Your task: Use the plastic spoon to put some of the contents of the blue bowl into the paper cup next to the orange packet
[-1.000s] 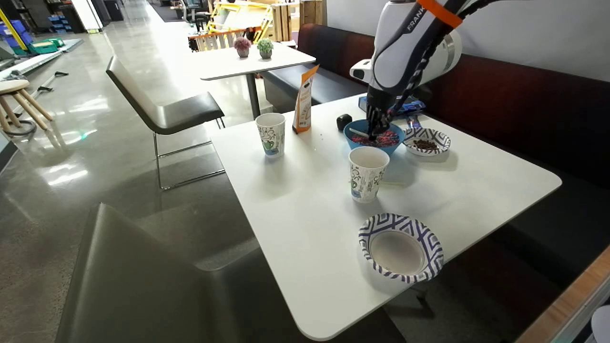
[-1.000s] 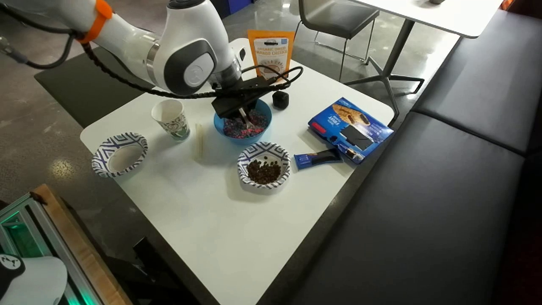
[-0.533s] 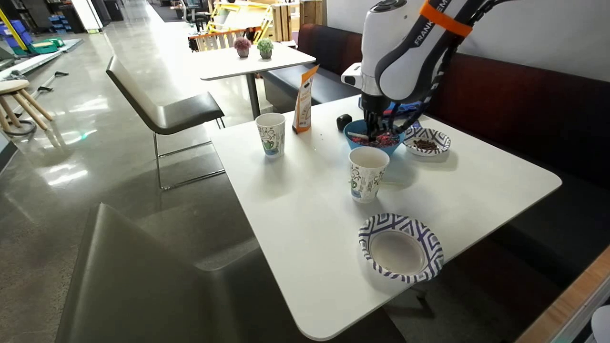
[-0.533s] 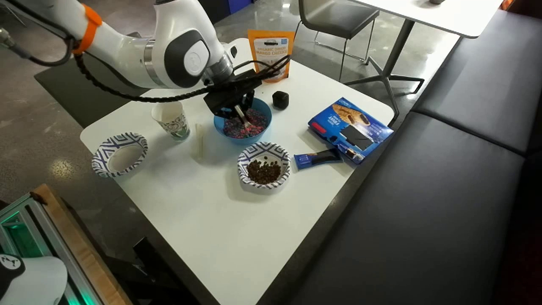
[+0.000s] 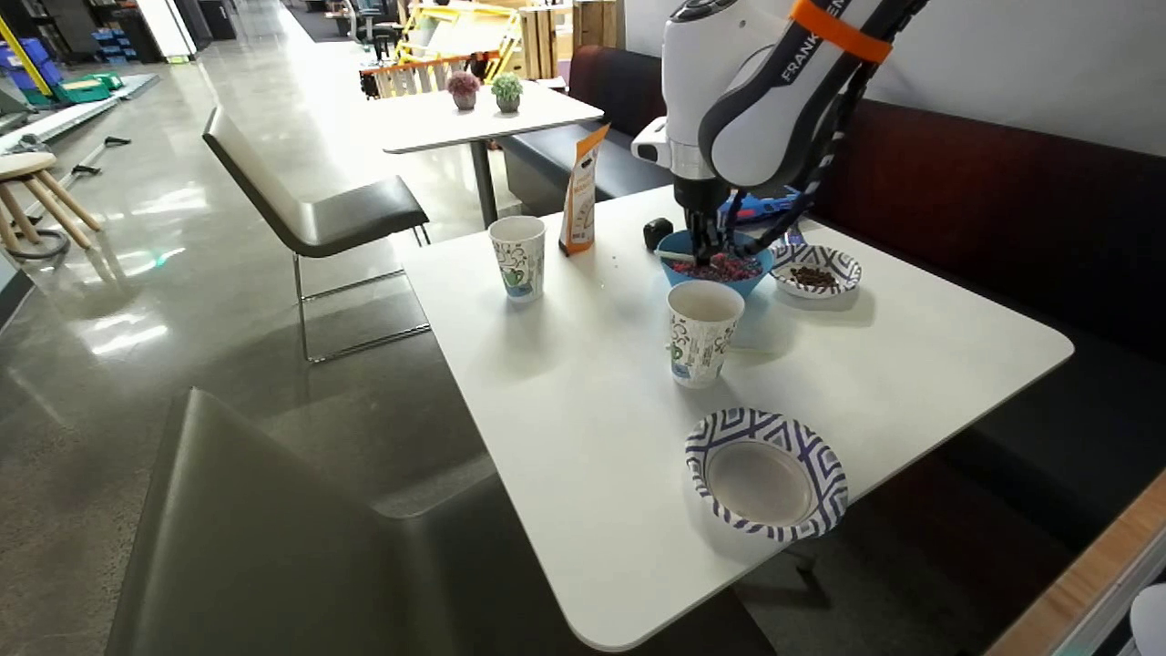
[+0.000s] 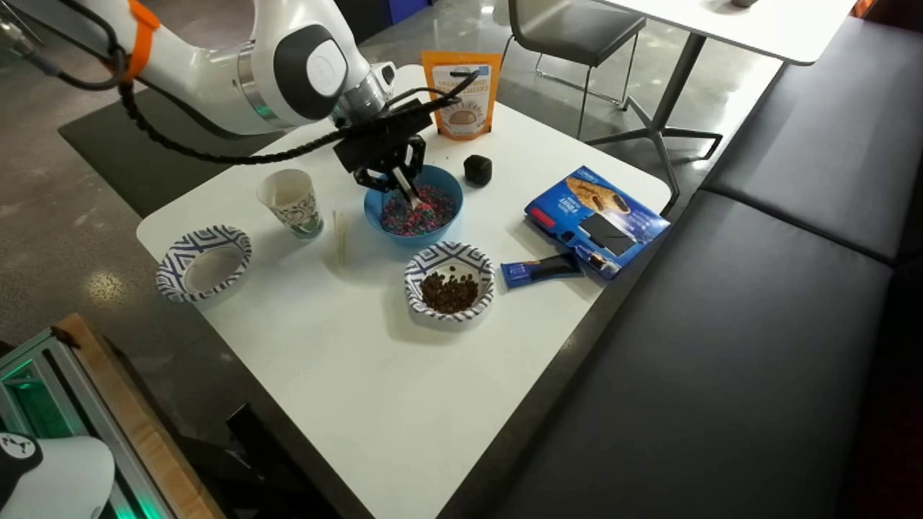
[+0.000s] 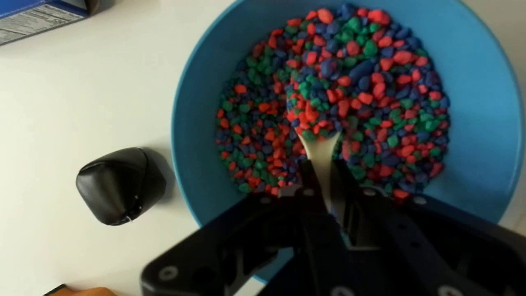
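Observation:
The pale plastic spoon [image 7: 321,153] stands tilted over the blue bowl [image 7: 201,102], its scoop heaped with red, green and blue pebbles like those around it. Whether the scoop is clear of the pebbles below, I cannot tell. My gripper [image 7: 322,166] is shut on the spoon's handle, low over the bowl; in an exterior view the gripper [image 6: 405,186] comes down from the upper left. The paper cup [image 5: 519,260] stands upright beside the orange packet [image 5: 580,196]. In an exterior view where the orange packet [image 6: 461,94] faces the camera, that cup is hidden behind the arm.
Another paper cup [image 5: 703,333] stands in front of the blue bowl. Two patterned paper bowls are out: one with brown bits [image 6: 448,292], one at the table edge [image 5: 765,483]. A black object [image 6: 478,170], blue box [image 6: 598,220] and pale sticks [image 6: 339,241] lie around.
My gripper has shifted a little left in both exterior views and risen slightly, tilting with the spoon. More of the spoon shows now, with pebbles on its scoop.

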Robot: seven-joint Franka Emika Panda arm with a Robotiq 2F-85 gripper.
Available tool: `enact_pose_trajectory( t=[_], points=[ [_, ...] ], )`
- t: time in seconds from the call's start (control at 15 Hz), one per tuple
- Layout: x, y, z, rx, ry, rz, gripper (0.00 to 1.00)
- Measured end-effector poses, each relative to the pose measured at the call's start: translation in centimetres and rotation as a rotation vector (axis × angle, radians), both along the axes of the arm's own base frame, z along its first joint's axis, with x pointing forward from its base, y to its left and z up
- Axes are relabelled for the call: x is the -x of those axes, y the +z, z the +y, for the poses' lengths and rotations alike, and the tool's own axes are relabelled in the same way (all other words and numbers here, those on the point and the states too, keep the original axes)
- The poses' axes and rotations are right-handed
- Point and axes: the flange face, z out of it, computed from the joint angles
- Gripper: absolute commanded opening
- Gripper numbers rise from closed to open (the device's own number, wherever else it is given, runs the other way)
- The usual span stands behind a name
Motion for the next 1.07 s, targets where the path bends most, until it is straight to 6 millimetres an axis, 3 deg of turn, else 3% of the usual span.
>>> enact_pose_trajectory(
  t=[1.07],
  points=[
    [-1.9,3.0,2.9,0.078,-0.079,0.028,0.04]
  ],
)
